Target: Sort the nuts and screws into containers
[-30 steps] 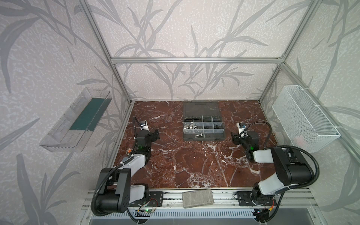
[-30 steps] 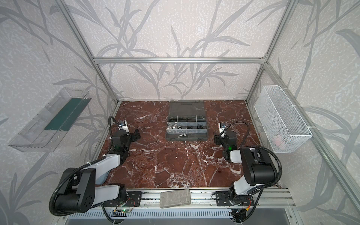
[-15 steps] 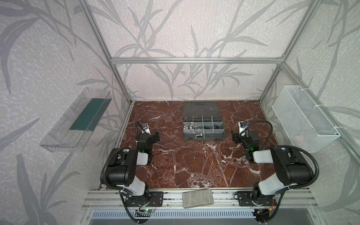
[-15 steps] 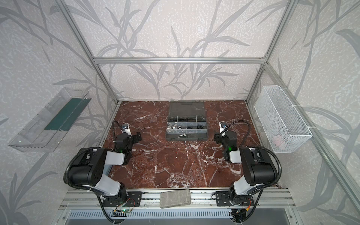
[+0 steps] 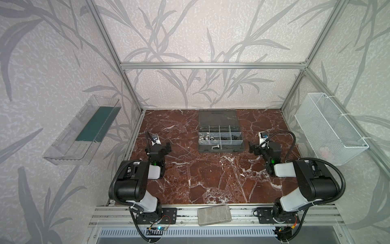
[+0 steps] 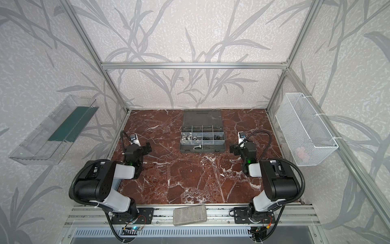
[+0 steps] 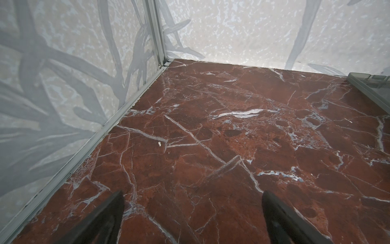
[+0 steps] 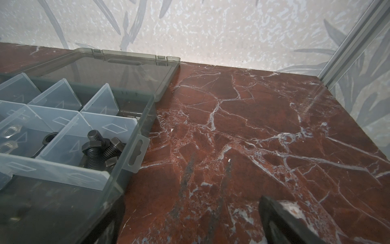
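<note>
The dark grey organizer case (image 5: 220,150) (image 6: 202,150) lies open at the back middle, its smoky lid (image 5: 217,117) (image 8: 126,74) flat behind it. Its clear-walled containers (image 5: 220,135) (image 8: 69,124) hold the parts. Black screws (image 8: 99,150) fill the end cell, and a silver screw (image 5: 215,146) (image 6: 197,146) lies in the long front compartment. Silver nuts (image 8: 9,131) and a black nut (image 8: 49,138) sit in neighbouring cells. My right gripper (image 5: 253,149) (image 6: 234,150) (image 8: 190,202) is open and empty, low beside the case's right end. My left gripper (image 5: 164,147) (image 6: 145,147) (image 7: 193,195) is open and empty over bare marble, well left of the case.
A clear acrylic tray with a green base (image 5: 92,124) hangs on the left wall. A white wire basket (image 5: 329,131) hangs on the right wall. A grey block (image 5: 214,215) rests on the front rail. Aluminium posts frame the marble floor (image 5: 200,173).
The left arm's elbow has swung up and back from the front rail while its gripper stayed nearly in place. The right gripper's jaws have spread wider.
</note>
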